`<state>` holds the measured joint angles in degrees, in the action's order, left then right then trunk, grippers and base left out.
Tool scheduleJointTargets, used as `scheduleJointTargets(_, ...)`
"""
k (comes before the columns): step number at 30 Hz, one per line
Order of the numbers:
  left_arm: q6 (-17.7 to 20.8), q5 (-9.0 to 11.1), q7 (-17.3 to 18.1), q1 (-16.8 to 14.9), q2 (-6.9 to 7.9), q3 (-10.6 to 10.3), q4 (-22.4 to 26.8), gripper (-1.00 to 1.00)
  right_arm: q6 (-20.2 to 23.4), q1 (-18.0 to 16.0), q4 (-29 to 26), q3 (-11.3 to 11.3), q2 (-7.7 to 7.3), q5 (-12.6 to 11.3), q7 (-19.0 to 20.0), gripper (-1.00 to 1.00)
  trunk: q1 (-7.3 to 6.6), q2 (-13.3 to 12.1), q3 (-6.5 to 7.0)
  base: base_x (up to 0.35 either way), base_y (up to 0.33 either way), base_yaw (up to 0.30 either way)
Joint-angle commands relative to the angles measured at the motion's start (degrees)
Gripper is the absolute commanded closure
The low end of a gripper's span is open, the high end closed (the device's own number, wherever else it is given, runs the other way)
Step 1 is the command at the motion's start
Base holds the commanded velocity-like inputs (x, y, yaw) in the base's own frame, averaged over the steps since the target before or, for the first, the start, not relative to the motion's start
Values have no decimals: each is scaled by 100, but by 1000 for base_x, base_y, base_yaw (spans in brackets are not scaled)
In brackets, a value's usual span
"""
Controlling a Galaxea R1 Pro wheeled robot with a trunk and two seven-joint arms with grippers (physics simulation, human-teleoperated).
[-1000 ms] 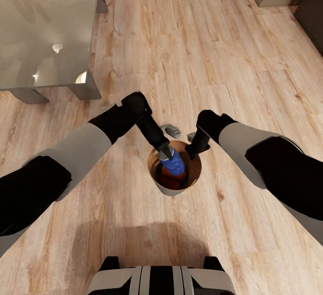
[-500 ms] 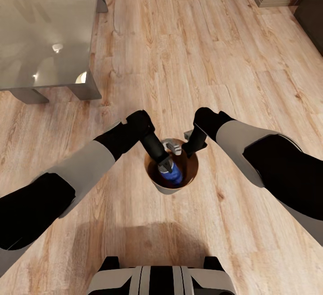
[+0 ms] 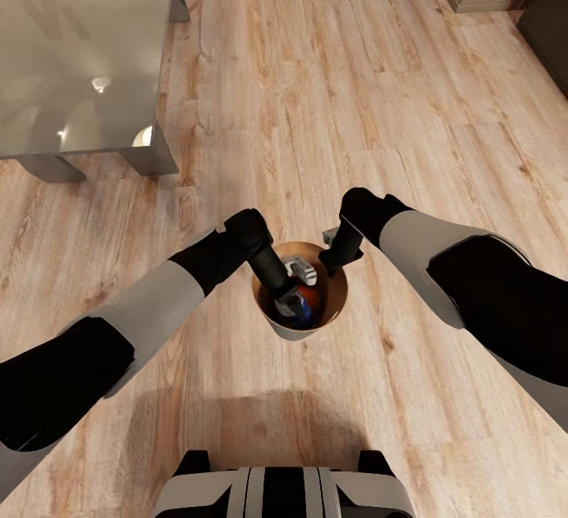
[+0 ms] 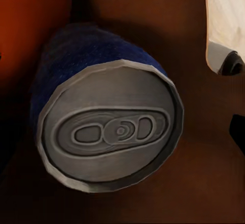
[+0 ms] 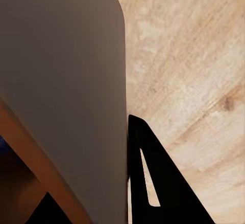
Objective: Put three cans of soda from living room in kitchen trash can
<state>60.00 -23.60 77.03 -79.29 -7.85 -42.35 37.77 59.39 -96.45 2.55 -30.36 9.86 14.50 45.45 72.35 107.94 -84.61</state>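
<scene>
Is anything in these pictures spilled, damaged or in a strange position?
Nothing is spilled or damaged. The bin is held upright above the wooden floor. The blue can lies tilted inside it beside an orange can. The right pincer grips the bin's rim.

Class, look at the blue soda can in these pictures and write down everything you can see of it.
The blue cylindrical soda can has a dark blue body and a dull silvery metal end with an oval pull tab, unopened as far as it shows. It lies tilted inside the small round bin, brown inside and pale outside, which is held above the wooden floor. An orange can sits beside it. In the head view the left gripper reaches into the bin right at the can; whether its fingers grip it cannot be told.
</scene>
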Motion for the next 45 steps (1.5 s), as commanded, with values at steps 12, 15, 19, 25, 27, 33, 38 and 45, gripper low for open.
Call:
scheduleJointTargets(12,0,5,19,1,178,111,973,-100,61,4,-3,111,-39,-132,34,100,0,0,0,0,0,0)
scheduleJointTargets(15,0,39,51,1,557,419,1805,-100,61,14,-7,115,-60,-135,34,100,0,0,0,0,0,0)
scheduleJointTargets(19,0,30,533,-3,1168,1182,2777,-100,61,30,-15,111,-76,-139,34,100,0,0,0,0,0,0)
scheduleJointTargets(25,0,88,1297,-1,2328,2357,3349,-100,61,45,-17,109,-219,-147,37,100,0,0,0,0,0,0)
scheduleJointTargets(27,0,76,1297,67,2667,2792,3390,-100,61,46,-20,112,-518,-148,40,100,0,0,0,0,0,0)
scheduleJointTargets(33,0,68,279,1295,2821,3805,3447,-100,61,46,-38,129,-1809,-149,42,100,0,0,0,0,0,0)
scheduleJointTargets(38,0,105,-610,2189,2816,4244,3492,-100,61,40,-64,140,-2772,-156,103,100,0,0,0,0,0,0)
scheduleJointTargets(45,0,107,-862,2525,2547,4312,3558,-100,61,46,-70,131,-3137,-156,142,100,22,40,-18,0,0,0)
